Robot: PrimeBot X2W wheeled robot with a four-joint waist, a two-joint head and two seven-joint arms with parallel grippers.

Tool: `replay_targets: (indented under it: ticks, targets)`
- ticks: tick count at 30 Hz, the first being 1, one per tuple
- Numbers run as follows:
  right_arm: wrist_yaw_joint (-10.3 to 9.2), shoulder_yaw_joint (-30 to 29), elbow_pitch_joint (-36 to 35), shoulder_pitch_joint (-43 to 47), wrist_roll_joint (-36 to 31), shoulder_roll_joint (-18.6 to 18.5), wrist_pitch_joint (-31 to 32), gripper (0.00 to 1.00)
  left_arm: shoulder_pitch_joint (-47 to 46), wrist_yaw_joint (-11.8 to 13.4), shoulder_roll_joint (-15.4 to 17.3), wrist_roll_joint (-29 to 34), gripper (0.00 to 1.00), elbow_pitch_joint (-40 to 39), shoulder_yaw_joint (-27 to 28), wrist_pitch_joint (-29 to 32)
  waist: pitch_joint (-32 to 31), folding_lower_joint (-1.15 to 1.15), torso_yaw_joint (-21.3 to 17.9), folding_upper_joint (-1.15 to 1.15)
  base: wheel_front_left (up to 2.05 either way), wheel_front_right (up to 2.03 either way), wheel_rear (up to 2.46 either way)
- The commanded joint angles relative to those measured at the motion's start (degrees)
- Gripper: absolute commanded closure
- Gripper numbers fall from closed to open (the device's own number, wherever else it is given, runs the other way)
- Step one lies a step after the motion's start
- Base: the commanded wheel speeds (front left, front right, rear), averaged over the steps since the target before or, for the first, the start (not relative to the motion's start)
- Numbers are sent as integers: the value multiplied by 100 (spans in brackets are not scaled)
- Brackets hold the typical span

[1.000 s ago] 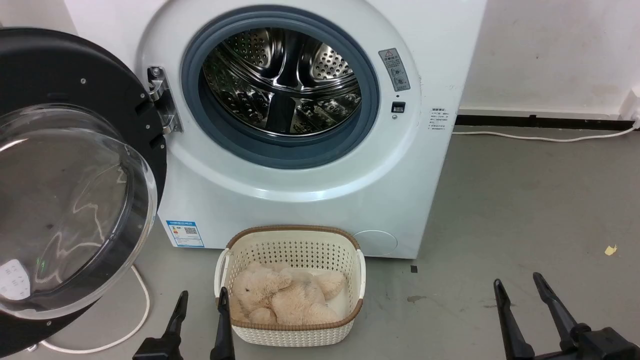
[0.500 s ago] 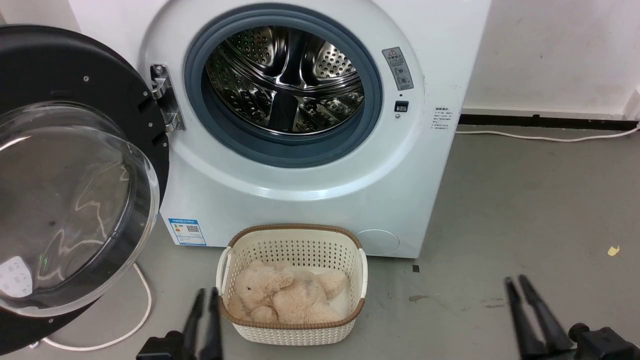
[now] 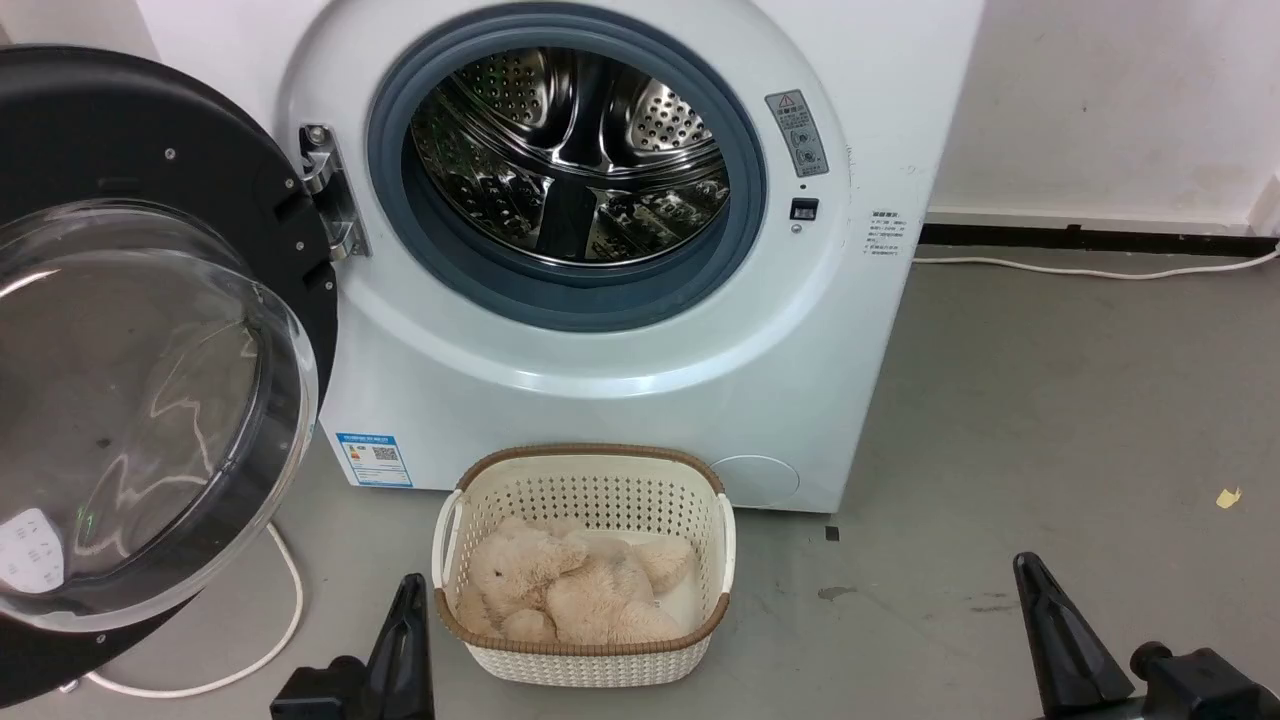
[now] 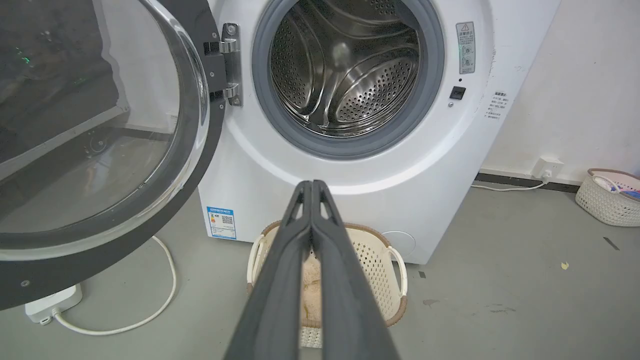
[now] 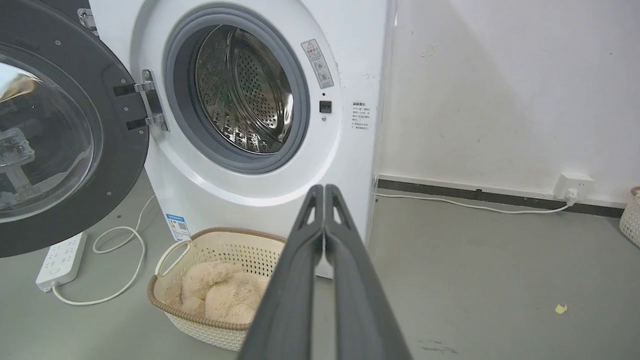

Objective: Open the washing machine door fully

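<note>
Labels. Blue sticker point(image 3: 373, 460) at 7 o'clock on the front of the washing machine point(image 3: 620, 400): a QR square, print too small to read. Grey warning label point(image 3: 797, 133) at 2 o'clock of the drum opening: a triangle sign above round pictograms, characters illegible. Small block of black print point(image 3: 886, 235) at 3 o'clock, near the machine's edge; unreadable.

Materials. Machine body is glossy white, dished around the opening. A grey rubber gasket point(image 3: 425, 255) rings a shiny perforated steel drum point(image 3: 570, 150) with raised ribs. The washing machine door point(image 3: 150, 120) stands swung out at 9 o'clock of the opening, hung on a bright metal hinge point(image 3: 328, 195). It is a glossy black ring dotted with screw heads, with a bulging clear glass bowl point(image 3: 130, 400) at its centre. A cream perforated basket point(image 3: 590, 480) with a brown woven rim sits at 6 o'clock, just before the machine, and a beige plush toy point(image 3: 570, 590) lies in it. A white cable point(image 3: 285, 610) loops under the door to a white power strip point(image 5: 62, 260).

Arms. Left gripper point(image 3: 411, 585) is at 7 o'clock in the head view, just beside the basket at its 9 o'clock and apart from the door. Its jaws are clenched on nothing. Right gripper point(image 3: 1025, 565) is at 5 o'clock over the grey floor point(image 3: 1000, 420), well apart from the machine, jaws likewise clenched and empty. Both point toward the machine front.
</note>
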Motion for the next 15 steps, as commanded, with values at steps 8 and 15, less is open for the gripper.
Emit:
replay_targets:
  ticks: [8,15]
  targets:
    - [1,21,-7,-121,-63,5,113,100,-97,-88,-50,147,100,-57,104,115,23,0,2,0,0,0,0]
    - [1,33,-9,-165,-86,6,196,100,-132,-132,-68,226,100,-80,161,197,41,0,4,0,0,0,0]
